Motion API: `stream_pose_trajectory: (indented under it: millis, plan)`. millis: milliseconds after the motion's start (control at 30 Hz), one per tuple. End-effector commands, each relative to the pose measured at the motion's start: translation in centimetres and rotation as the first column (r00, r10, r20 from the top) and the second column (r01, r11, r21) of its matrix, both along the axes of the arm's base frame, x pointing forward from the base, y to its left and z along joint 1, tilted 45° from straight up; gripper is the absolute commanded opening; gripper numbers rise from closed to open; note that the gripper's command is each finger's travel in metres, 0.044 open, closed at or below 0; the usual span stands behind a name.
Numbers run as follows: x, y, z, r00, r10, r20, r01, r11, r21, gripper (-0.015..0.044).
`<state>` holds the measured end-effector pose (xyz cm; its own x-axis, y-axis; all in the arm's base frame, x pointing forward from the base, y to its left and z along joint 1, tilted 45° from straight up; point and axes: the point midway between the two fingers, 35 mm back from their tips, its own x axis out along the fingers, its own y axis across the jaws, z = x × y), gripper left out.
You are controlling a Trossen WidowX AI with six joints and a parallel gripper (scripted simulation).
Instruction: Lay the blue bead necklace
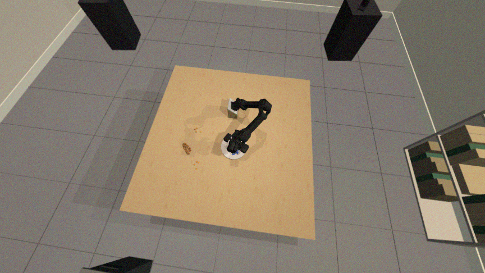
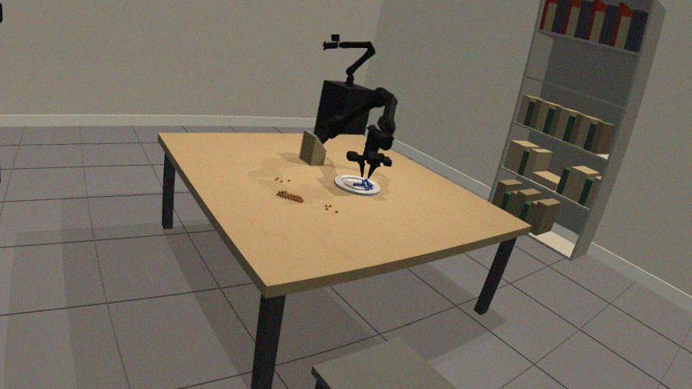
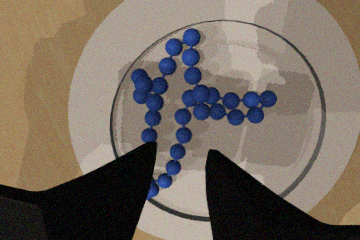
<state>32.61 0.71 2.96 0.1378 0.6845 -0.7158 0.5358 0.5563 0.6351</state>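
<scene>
The blue bead necklace (image 3: pixel 200 101) (image 2: pixel 363 184) (image 1: pixel 234 153) lies bunched in crossing strands in the middle of the round white bead board (image 3: pixel 94 92) (image 2: pixel 345 182) (image 1: pixel 227 154). Most of it lies inside the thin ring groove (image 3: pixel 322 125), not along it. One strand runs down across the groove at the near rim. My gripper (image 3: pixel 182 155) (image 2: pixel 366 174) (image 1: pixel 236 148) points straight down just above the board. Its fingers are narrowed but apart, one on each side of that near strand. The strand lies on the board close to the left finger.
A heap of brown beads (image 1: pixel 186 148) (image 2: pixel 289 195) and a few loose ones (image 1: pixel 196 129) (image 2: pixel 331 206) lie on the wooden table left of the board. A tan block (image 1: pixel 232 109) (image 2: pixel 311 150) stands behind it. A bookshelf (image 2: pixel 571 110) stands to the right.
</scene>
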Motion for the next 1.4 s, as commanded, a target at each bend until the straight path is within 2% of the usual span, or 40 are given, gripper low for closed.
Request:
stream_pose_trajectory:
  millis: [0,600,1200,1367]
  plan:
    - [0.1,0.2,-0.3,1.0,-0.002,-0.001,0.002,1.0,0.001,0.012]
    - [0.2,2.2,-2.2,1.0,0.001,-0.005,-0.001,1.0,0.004,0.012]
    - [0.3,1.8,-1.8,1.0,0.002,0.001,-0.002,1.0,-0.001,0.0]
    - [0.3,1.8,-1.8,1.0,0.002,0.001,-0.002,1.0,-0.001,0.0]
